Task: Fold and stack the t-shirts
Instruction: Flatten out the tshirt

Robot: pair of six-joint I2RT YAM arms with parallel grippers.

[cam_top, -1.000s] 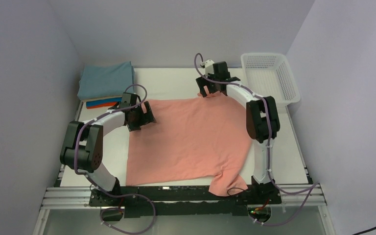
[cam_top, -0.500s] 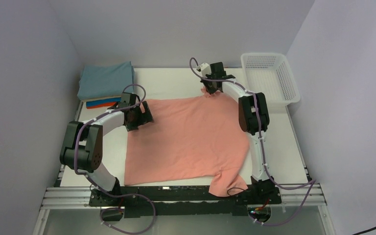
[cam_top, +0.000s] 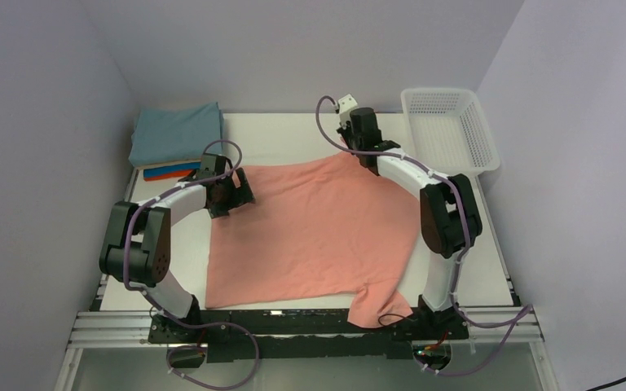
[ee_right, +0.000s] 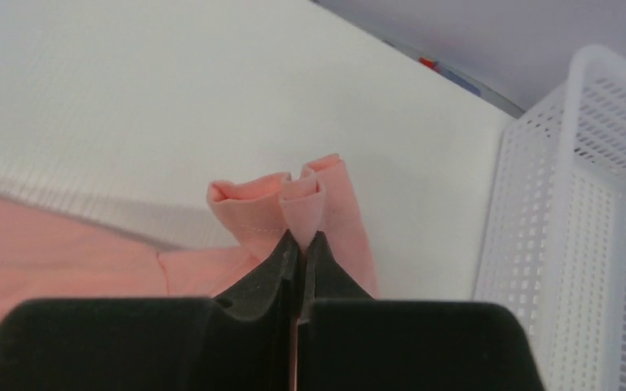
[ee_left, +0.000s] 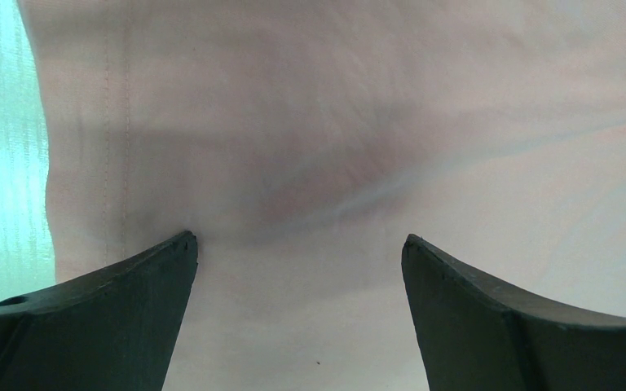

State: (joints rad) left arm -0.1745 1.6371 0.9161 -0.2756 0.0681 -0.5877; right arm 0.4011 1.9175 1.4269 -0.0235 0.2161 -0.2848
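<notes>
Right fingers (ee_right: 300,244) pinch shut on the one o'clock corner of the salmon-pink cloth t-shirt (cam_top: 318,232); left fingers (cam_top: 243,195) gape wide over its ten o'clock edge.

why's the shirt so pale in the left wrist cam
Left wrist view: the salmon-pink t-shirt is washed out and soft, with a grey shadow ahead of the open left gripper and a teal cast on the table. Right wrist view: truer colour, its pinched edge sharp in the shut right gripper. Top view: even light.
</notes>
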